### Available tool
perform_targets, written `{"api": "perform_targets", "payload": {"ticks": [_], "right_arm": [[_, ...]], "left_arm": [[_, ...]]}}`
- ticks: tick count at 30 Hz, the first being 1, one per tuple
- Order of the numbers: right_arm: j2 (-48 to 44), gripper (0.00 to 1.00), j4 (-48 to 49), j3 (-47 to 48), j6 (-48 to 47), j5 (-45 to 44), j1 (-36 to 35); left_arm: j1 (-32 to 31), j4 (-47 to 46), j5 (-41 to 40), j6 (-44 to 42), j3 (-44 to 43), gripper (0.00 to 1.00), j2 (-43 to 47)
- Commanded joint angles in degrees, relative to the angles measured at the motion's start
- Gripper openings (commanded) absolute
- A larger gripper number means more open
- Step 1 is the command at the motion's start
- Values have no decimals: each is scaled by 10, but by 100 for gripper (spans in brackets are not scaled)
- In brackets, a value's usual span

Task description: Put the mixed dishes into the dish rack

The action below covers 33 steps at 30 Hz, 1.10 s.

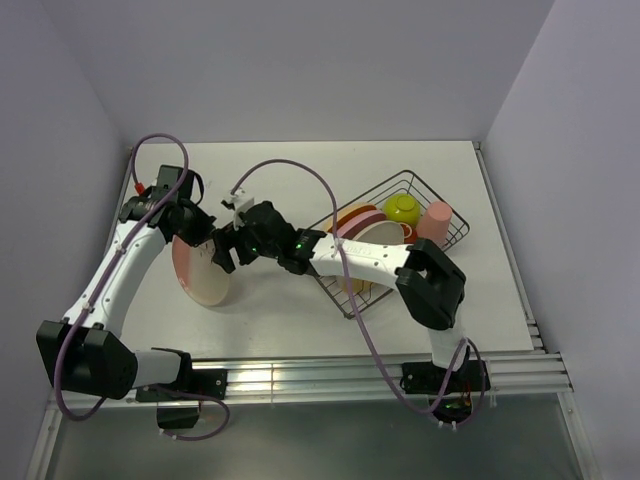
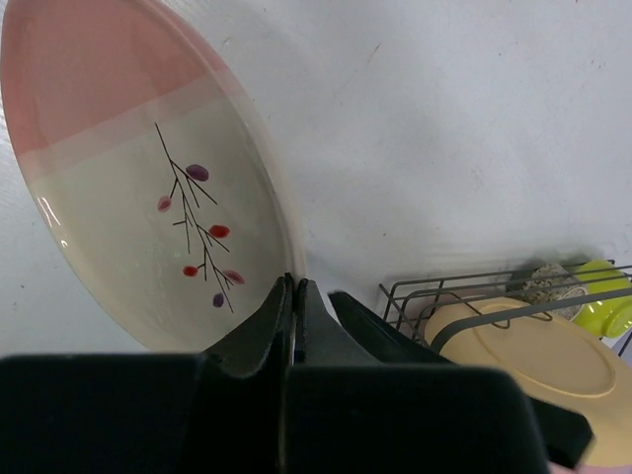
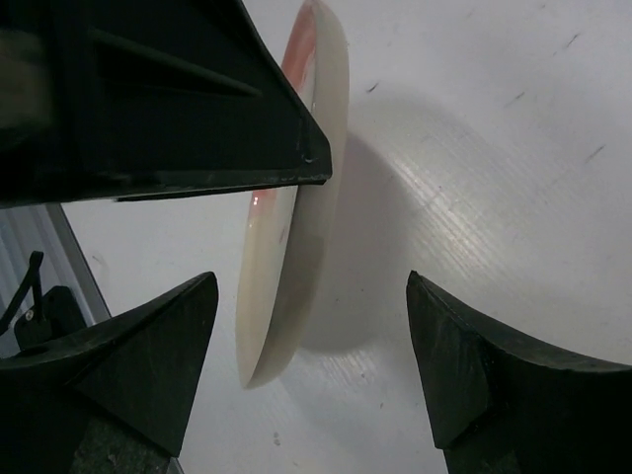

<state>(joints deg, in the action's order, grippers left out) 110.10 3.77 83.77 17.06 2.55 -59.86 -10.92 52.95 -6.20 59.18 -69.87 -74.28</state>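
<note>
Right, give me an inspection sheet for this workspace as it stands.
Surface: white table, lightly scuffed.
Job's things: twig-patterned plate held upright on edge, outside the dish rack; the rack holds an orange plate, cream plate, lime-green bowl and salmon cup.
Clutter: nothing seen.
Grippers: left gripper shut on the twig-patterned plate's rim; right gripper open, a finger on either side of that plate, not touching it.
Cables: a purple cable loops along each arm.
Surroundings: plain walls on three sides; metal rail at the near edge.
</note>
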Motion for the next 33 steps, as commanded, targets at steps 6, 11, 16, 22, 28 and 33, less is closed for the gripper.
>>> {"api": "perform_targets", "payload": {"ticks": [6,11,16,22,28,33], "right_arm": [[51,72,86,5,20,30,-11],[52,43,126,-20,29,14,-18],[37,0,128,-30,32,-1,-22],[-1,0,93,-54,24,-41,-22],[-59,0,56,-98,-11,-37,-22],[-129,0,14,-154,-39,-9,-22]], "left_arm": [[-2,-29,22,-10,-1,0,39],[-2,-32,30,-8,0,0,41],[-2,-34,29,-11,-1,0,41],[-2,-45,52,-74,-37,7,35],[-2,-76,53,-121,-55,50,77],[-2,-130,65,-178,-31,68,150]]}}
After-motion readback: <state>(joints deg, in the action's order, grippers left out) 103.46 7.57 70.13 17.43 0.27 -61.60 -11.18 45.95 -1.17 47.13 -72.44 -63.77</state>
